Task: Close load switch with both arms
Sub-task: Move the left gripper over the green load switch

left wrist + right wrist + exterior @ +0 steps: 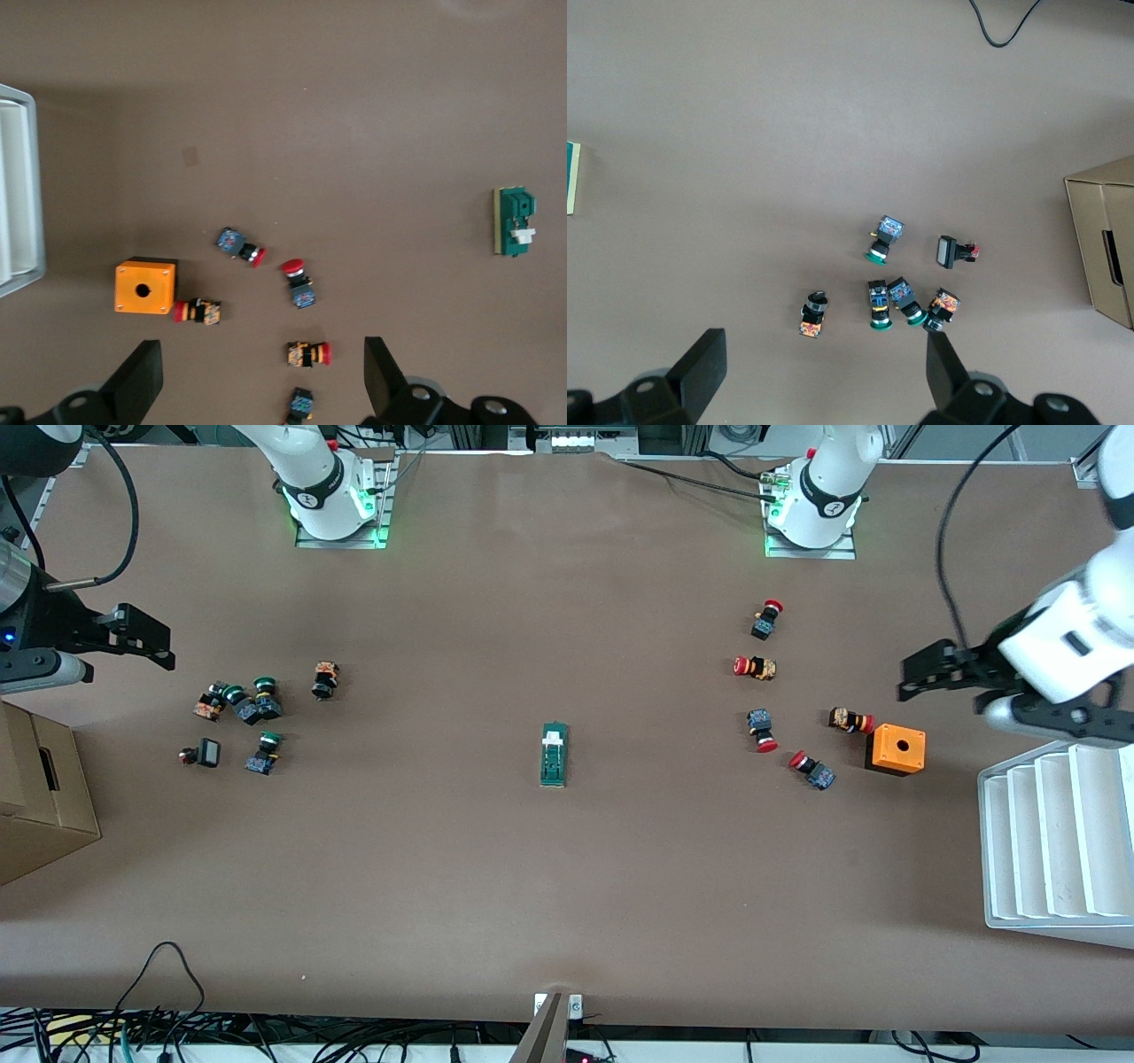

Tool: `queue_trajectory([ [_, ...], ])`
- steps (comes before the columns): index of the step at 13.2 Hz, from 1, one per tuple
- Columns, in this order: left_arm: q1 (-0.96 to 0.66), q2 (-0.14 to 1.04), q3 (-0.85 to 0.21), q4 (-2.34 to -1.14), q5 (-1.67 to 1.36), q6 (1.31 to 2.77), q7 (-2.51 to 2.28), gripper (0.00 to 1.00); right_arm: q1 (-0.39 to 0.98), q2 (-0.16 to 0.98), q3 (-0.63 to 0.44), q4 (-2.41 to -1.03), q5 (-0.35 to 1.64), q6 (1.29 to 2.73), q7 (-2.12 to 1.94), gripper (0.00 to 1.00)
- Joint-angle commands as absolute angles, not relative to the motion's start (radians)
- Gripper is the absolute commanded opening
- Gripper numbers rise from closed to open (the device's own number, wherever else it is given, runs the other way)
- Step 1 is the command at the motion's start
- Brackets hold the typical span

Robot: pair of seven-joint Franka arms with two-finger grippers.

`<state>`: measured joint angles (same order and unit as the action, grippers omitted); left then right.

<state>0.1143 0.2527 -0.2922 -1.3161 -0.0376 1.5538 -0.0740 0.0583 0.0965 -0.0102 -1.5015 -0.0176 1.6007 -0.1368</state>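
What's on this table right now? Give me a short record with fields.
load switch: dark-green block, mid-table, untouched
red-capped buttons: five, toward the left arm's end
green-capped buttons: cluster, toward the right arm's end
orange box, beside the red-capped buttons
left end effector: open, empty, in the air above the orange box
right end effector: open, empty, in the air near the green-capped buttons

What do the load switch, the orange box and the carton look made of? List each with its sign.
Load switch: likely moulded plastic, dark green with a white tab; matte, ribbed top.
Orange box: probably plastic; uniform bright colour, crisp edges, round hole on top.
Carton: corrugated cardboard by its look; dull brown, folded flaps, a cut hand slot.
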Motion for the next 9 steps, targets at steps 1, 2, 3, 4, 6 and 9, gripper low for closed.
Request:
queue_trajectory([
  [1, 0.091, 0.267, -0.316, -1.324, -0.018, 1.594, -0.156, 1.00, 0.058, 0.101, -0.008, -1.482, -0.025, 1.589, -0.140, 1.00],
  [2, 0.071, 0.275, -0.314, -1.324, -0.018, 1.604, -0.185, 1.00, 0.058, 0.100, -0.008, -1.483, -0.025, 1.589, -0.140, 1.00],
  [3, 0.055, 0.279, -0.314, -1.330, -0.015, 1.615, -0.218, 1.00, 0.058, 0.100, -0.008, -1.483, -0.025, 1.589, -0.140, 1.00],
  [4, 0.034, 0.281, -0.314, -1.347, -0.006, 1.644, -0.247, 1.00, 0.058, 0.101, -0.008, -1.483, -0.025, 1.589, -0.138, 1.00],
  [6, -0.024, 0.285, -0.316, -1.387, 0.044, 1.706, -0.331, 1.00, 0.058, 0.101, -0.008, -1.482, -0.025, 1.589, -0.140, 1.00],
  [9, -0.070, 0.304, -0.316, -1.411, 0.049, 1.758, -0.417, 1.00, 0.058, 0.101, -0.008, -1.482, -0.025, 1.589, -0.138, 1.00],
])
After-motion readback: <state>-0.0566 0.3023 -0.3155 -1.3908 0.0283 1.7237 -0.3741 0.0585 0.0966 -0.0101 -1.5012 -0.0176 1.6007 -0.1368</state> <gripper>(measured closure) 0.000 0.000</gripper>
